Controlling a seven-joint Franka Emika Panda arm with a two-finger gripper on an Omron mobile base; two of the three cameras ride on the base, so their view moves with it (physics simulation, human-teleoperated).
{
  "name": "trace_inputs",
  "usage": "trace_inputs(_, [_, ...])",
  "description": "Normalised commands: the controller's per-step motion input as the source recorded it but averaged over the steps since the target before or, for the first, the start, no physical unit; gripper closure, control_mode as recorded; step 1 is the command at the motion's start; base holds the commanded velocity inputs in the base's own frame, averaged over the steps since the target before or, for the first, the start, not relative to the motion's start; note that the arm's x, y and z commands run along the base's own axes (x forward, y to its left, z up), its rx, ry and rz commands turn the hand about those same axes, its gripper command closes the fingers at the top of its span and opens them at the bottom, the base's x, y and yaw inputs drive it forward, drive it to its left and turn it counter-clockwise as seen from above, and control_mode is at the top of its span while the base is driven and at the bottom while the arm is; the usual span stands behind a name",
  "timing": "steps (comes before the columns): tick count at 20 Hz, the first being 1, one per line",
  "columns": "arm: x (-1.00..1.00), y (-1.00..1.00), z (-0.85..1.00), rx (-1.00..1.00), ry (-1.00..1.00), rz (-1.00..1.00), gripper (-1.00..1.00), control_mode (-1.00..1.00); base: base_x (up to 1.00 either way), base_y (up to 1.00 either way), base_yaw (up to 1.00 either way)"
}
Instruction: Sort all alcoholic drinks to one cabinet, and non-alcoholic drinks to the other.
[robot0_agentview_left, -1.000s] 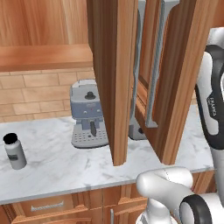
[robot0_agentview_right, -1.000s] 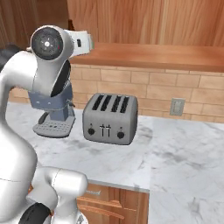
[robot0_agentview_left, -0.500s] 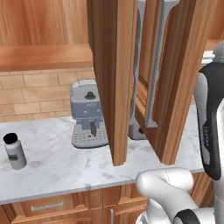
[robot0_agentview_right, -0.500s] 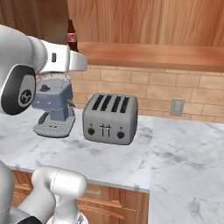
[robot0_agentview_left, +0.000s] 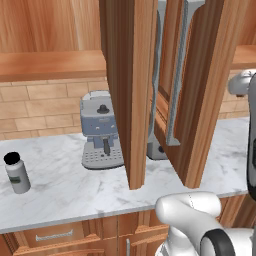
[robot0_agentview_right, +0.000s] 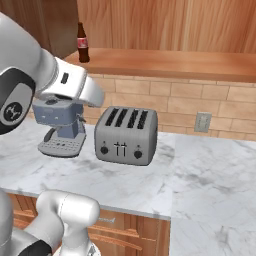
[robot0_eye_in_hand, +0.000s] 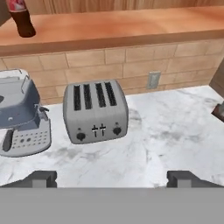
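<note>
A small dark cola bottle (robot0_agentview_right: 82, 42) with a red label, the non-alcoholic drink, stands upright on the wooden floor of the upper cabinet (robot0_agentview_right: 165, 62); the same cola bottle (robot0_eye_in_hand: 19, 17) sits at the top left of the hand view. Two reddish-brown cabinet doors (robot0_agentview_left: 125, 90) hang open over the counter. My gripper (robot0_eye_in_hand: 113, 179) is open and holds nothing, well back from the bottle and above the counter, with the toaster in front of it. The alcoholic drinks are out of view.
A silver toaster (robot0_eye_in_hand: 95, 111) and a blue-grey coffee machine (robot0_agentview_right: 60, 130) stand on the marble counter (robot0_agentview_right: 210, 175) against the brick wall. A short grey black-capped bottle (robot0_agentview_left: 16, 172) stands far left. A wall outlet (robot0_agentview_right: 201, 121) is right of the toaster.
My arm has swung down and away from the cabinet, uncovering the cola bottle in the right base view. The jaws have stayed open.
</note>
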Motion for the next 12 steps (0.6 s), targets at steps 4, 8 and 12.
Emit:
trace_inputs(4, [-0.24,0.00,-0.38,0.15,0.17,0.00,-1.00,-1.00,0.00,0.00,0.00])
trace_inputs(8, [-0.01,0.00,-0.56,0.13,0.10,0.00,-1.00,-1.00,0.00,0.00,0.00])
trace_inputs(12, [0.00,0.03,-0.63,0.10,0.07,0.00,-1.00,-1.00,0.00,0.00,0.00])
